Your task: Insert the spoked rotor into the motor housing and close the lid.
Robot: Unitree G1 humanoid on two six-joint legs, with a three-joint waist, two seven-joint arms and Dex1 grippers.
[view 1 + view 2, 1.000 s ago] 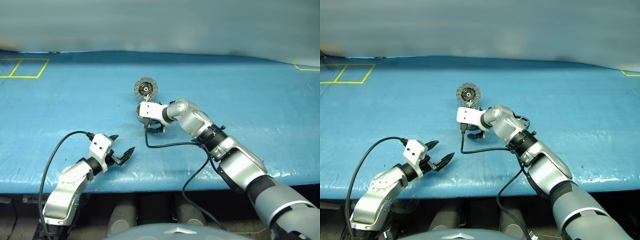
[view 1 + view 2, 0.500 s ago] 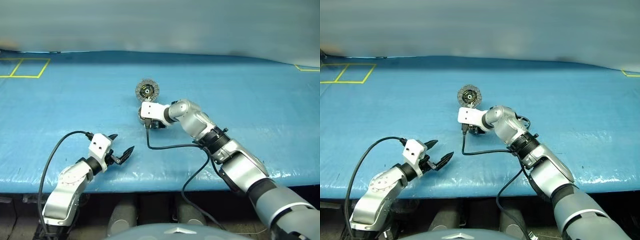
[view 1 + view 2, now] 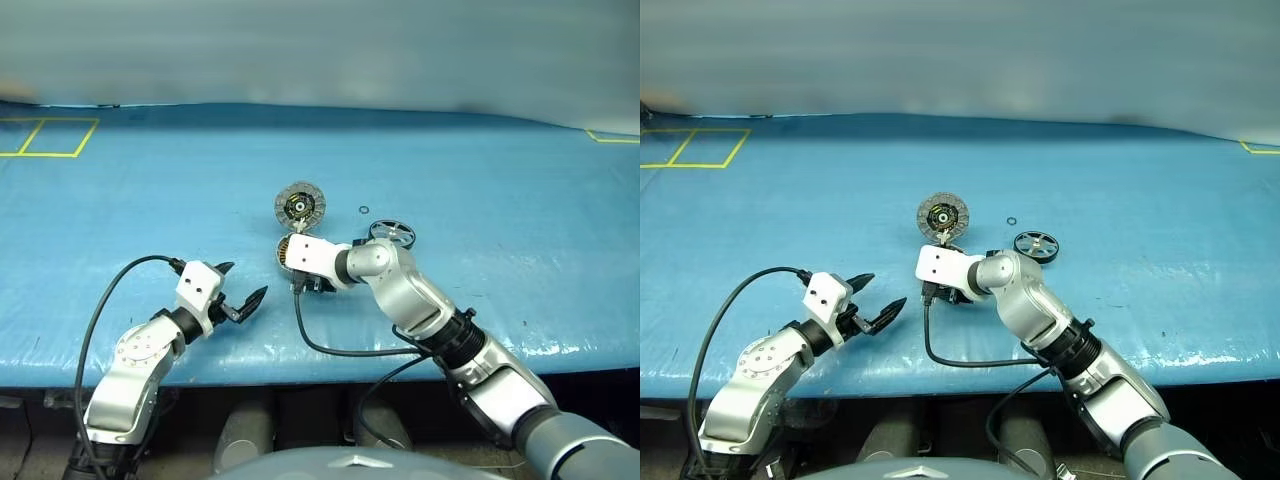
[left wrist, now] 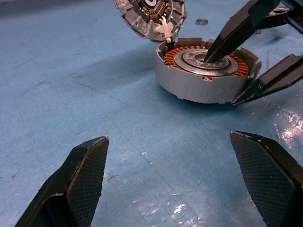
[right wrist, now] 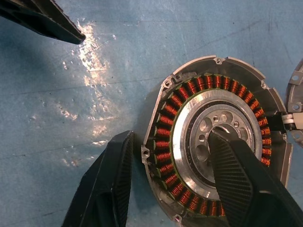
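With one finger set inside the pale centre and the other outside the grey wall, the right hand straddles the rim of the motor housing, its jaws partly closed across the copper windings; whether it truly pinches the wall or only brackets it I cannot tell, but the pose reads as a hold meant to steady or shift the housing on the desk. The right arm reaches in from the robot's right with the wrist bent down, so the hand points steeply onto the part. The lid lies just beyond the housing, touching its far edge and apparently joined to it by a pale link, with its ribbed, dark-centred face up, folded clear so the cup is open to receive the rotor. The spoked rotor rests flat on the desk to the right of the housing, near but apart, with a small ring just beyond it. The left hand waits nearer the desk's front edge, jaws wide open and empty, pointing toward the housing.
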